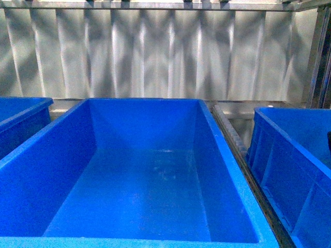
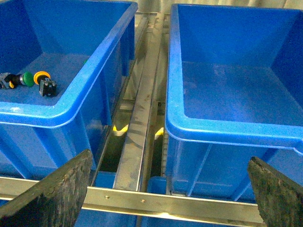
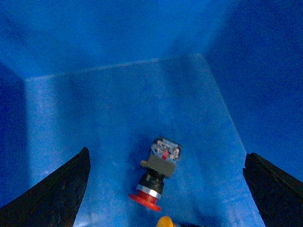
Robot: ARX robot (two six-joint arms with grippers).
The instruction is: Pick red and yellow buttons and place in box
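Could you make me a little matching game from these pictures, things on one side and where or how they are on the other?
Things:
1. red button
2. green button
3. middle box
4. left gripper

States:
A. nothing inside it
B. open, above a metal rail between two bins
C. lying on its side between the right gripper's open fingers
D. in a bin beside a yellow-capped one

Pairs: 1-C, 2-D, 3-A, 4-B

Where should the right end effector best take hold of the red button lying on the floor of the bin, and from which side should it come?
Grip the red button across its black barrel, between cap and contact block. It lies on its side, so descending from above with the open right end effector probably suits best.
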